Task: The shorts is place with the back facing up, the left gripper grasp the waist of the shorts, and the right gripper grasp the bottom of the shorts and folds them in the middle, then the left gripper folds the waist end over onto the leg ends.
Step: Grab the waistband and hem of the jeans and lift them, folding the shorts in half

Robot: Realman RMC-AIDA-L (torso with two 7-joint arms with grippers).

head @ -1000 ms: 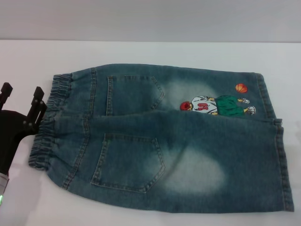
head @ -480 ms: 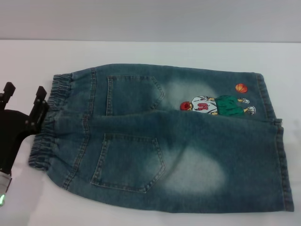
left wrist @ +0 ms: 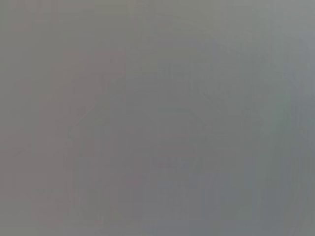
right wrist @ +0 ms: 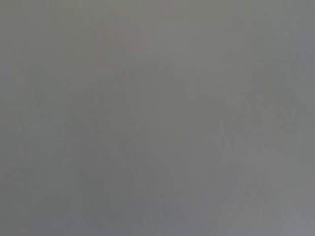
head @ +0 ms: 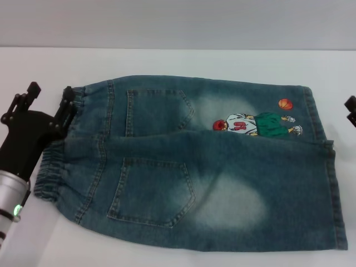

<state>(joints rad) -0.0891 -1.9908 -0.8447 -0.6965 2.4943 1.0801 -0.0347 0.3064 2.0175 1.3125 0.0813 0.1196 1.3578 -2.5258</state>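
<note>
Blue denim shorts lie flat on the white table, back pockets up. The elastic waist is at the left and the leg ends at the right. The near leg overlaps the far one, which carries a cartoon print. My left gripper stands open at the far corner of the waist, one fingertip right at the waistband edge. Only a black tip of my right gripper shows at the right edge, beyond the far leg end. Both wrist views are plain grey.
White table surface runs behind the shorts up to a grey wall. A narrow strip of table shows to the left of the waist under my left arm.
My left gripper has moved away from me and rightward, up to the far corner of the waist. The right gripper's tip has come into view at the right edge.
</note>
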